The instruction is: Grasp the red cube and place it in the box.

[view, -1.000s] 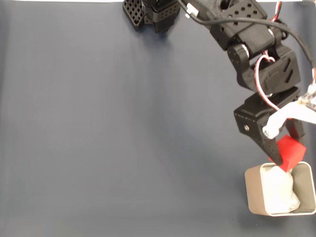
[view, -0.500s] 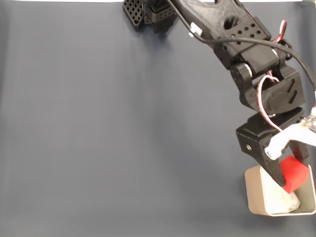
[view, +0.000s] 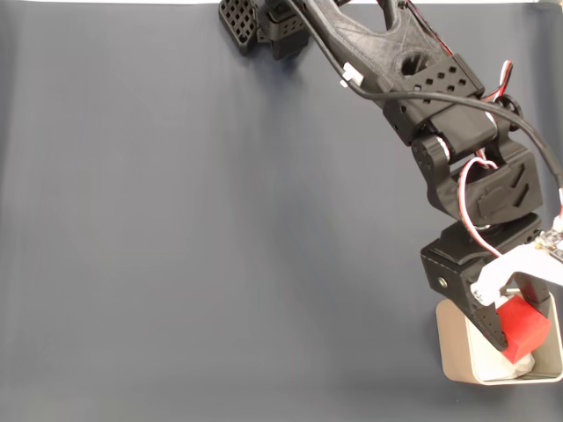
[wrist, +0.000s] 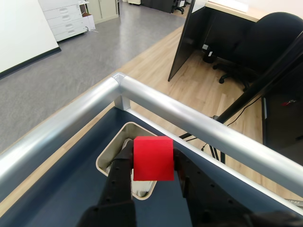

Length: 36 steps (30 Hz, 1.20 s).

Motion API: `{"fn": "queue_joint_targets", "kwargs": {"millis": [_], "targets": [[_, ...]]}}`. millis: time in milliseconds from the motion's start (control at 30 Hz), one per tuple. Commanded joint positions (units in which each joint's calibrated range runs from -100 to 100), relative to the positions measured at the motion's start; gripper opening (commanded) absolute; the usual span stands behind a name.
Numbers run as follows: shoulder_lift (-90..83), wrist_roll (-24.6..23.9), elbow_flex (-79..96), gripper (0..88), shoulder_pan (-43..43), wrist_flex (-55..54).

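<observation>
Clamping the smooth, plain-faced red cube [view: 525,331], the black pincer [view: 517,338] hangs over the thin-walled beige box [view: 450,345] — white lumpy padding inside.

Red cube [view: 525,329] – beige box [view: 452,345] (white padding [view: 513,367]).

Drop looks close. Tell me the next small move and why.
Probably move the gripper a little further right, keeping its grip. It holds the cube over the box, above the white padding in the fixed view, but not far enough over to release yet.
</observation>
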Motion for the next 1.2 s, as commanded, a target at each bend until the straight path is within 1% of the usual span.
{"fn": "queue_joint_targets", "kwargs": {"millis": [0, 433, 800, 1167], "targets": [[-0.1, 1.2, -4.2, 3.1, 0.0, -0.3], [2.9, 2.0, -5.4, 3.1, -1.2, -1.9], [4.9, 0.6, -6.9, 3.1, -2.9, -3.0], [6.8, 0.1, -9.2, 3.1, -2.9, -3.7]]}}
